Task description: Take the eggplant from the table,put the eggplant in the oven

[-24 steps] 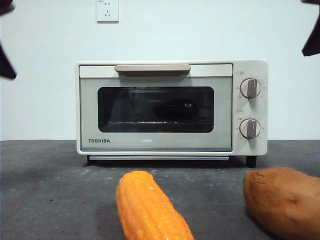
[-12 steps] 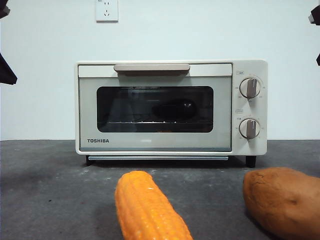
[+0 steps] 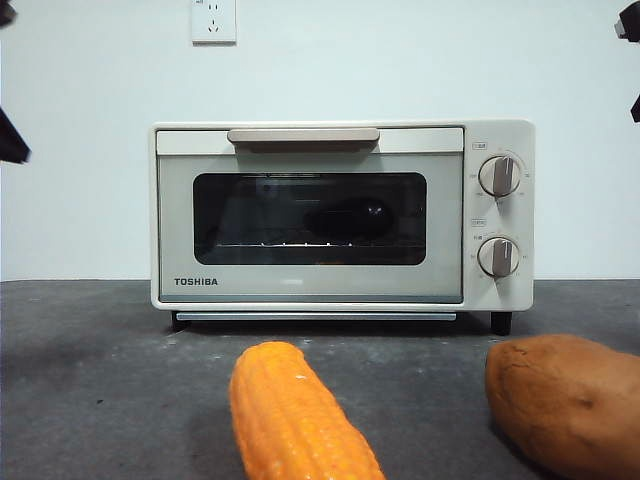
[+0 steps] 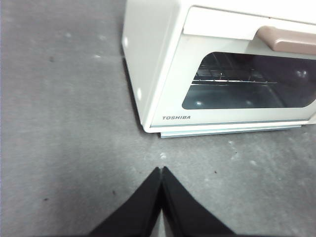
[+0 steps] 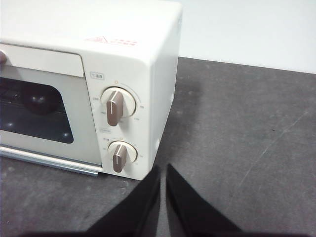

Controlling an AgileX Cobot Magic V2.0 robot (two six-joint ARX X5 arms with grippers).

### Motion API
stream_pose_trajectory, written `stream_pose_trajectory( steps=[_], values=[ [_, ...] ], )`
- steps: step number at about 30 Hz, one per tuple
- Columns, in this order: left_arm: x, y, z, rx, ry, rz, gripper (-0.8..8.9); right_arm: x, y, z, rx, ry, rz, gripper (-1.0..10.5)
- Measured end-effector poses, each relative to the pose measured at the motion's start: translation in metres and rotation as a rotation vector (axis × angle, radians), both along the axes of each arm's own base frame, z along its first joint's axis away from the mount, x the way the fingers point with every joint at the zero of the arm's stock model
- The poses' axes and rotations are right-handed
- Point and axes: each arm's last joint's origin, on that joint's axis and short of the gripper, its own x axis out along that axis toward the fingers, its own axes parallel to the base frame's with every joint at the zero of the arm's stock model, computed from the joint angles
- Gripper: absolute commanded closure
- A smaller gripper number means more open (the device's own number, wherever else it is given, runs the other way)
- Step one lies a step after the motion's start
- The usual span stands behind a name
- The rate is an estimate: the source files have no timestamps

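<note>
The cream-white oven (image 3: 340, 215) stands on the dark grey table (image 3: 100, 380) with its glass door shut. Behind the glass a dark, glossy shape, the eggplant (image 3: 350, 218), lies on the wire rack; its rounded end (image 5: 37, 101) also shows through the door in the right wrist view. My left gripper (image 4: 162, 169) hangs shut and empty above the table, off the oven's logo corner (image 4: 176, 117). Beside the knob side (image 5: 116, 106) of the oven, my right gripper (image 5: 163, 168) is shut and empty too. In the front view both arms are only black tips at the top corners (image 3: 10, 140) (image 3: 630, 25).
An orange-yellow corn cob (image 3: 295, 415) lies near the front of the table, in line with the oven door. A brown sweet potato (image 3: 565, 400) sits at the front right. A wall socket (image 3: 214, 20) is on the white wall behind the oven.
The black arm tips at both top corners have drawn back toward the picture's edges and show less. The oven, corn and sweet potato have stayed put.
</note>
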Motion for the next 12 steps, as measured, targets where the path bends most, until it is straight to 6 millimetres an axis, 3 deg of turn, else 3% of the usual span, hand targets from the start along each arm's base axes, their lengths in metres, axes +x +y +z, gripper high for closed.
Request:
stream_pose_trajectory(
  steps=[7,12],
  values=[
    [-0.047,0.019,0.027,0.028,-0.342,0.056,8.07,0.0,0.0,0.0,0.001,0.0,0.0,9.4],
    [-0.057,0.03,-0.007,0.093,-0.378,0.161,8.07,0.0,0.0,0.0,0.0,0.0,0.0,9.4]
  ],
)
